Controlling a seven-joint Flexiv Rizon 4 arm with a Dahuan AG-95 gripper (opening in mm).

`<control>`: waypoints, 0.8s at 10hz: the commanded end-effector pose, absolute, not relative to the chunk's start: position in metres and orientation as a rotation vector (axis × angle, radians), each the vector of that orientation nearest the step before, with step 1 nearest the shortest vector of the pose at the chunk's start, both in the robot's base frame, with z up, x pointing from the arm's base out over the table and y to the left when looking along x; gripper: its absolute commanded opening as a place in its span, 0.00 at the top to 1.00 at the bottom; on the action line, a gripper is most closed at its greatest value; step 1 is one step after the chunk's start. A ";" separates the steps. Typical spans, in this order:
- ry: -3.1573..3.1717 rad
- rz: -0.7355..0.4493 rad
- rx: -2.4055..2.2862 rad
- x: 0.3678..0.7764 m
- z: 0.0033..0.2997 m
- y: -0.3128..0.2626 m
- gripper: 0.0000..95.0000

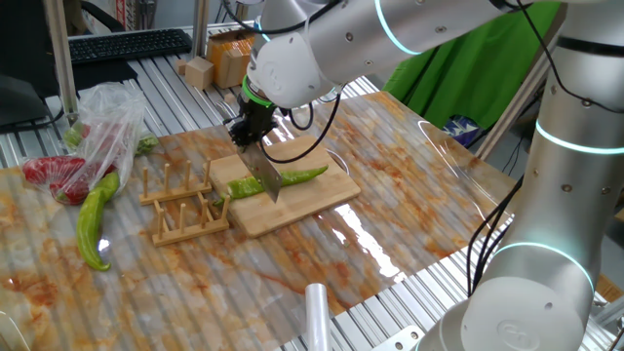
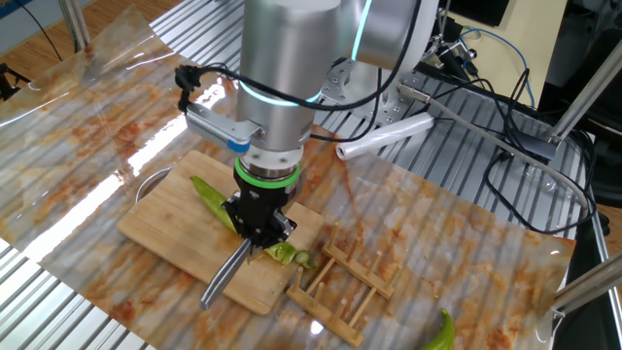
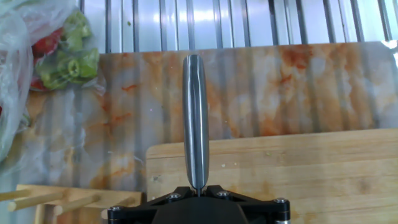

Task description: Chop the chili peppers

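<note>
Green chili pepper (image 1: 292,178) lies across my bamboo cutting board (image 1: 322,200), under the knife (image 1: 263,174) that my gripper (image 1: 250,133) clamps shut. Only my hand view shows the blade's spine; it hides the chili. I can read no writing, I think.

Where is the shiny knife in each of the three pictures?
One fixed view: the knife is at the centre, blade down on the chili pepper.
The other fixed view: lower centre, slanting down-left from the gripper.
Hand view: centre, seen from its back edge, pointing up the picture.
Shared landmark: the wooden cutting board.
</note>
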State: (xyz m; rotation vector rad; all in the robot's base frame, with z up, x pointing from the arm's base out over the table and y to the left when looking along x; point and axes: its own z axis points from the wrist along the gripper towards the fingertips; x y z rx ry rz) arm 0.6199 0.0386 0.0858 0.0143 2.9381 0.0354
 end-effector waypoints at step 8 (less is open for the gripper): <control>2.919 -0.016 0.018 0.628 0.039 0.047 1.00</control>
